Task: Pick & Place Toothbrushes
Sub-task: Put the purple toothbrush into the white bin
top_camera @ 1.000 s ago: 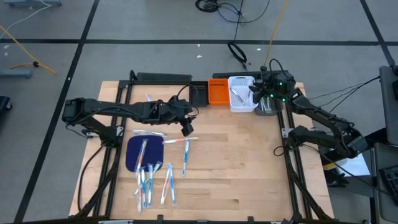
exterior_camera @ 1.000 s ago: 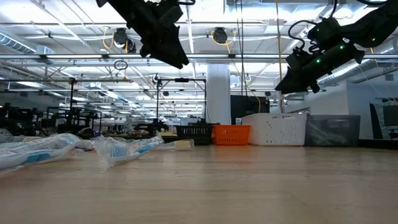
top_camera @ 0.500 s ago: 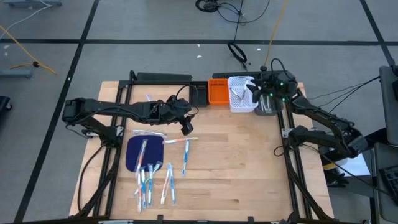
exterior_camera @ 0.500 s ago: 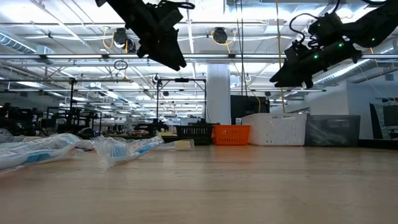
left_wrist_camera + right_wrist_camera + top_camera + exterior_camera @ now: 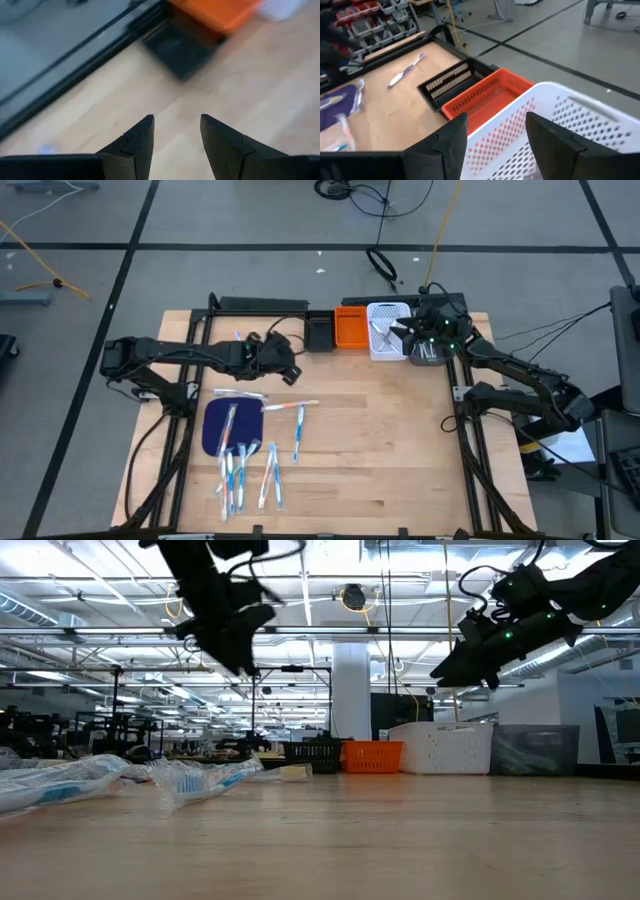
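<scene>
Seen from above, a wooden desk point(image 5: 380, 440) carries loose toothbrushes point(image 5: 245, 460) at about 8 o'clock, some lying on a dark blue mat point(image 5: 215, 425), two more just beside it towards the centre, and one apart near the far edge. At 12 o'clock sit a black bin point(image 5: 321, 333), an orange bin point(image 5: 351, 328) and a white bin point(image 5: 388, 330). The right claw point(image 5: 400, 332) hangs over the white bin, fingers spread and empty. The left claw point(image 5: 292, 372) hovers above bare wood between the pile and the bins, also spread and empty. To do the next pick well, it likely should swing back over one lone brush, line its fingers across the handle and descend straight. How many brushes already lie in the white bin is hard to make out, and the overlapping pile resists counting.
</scene>
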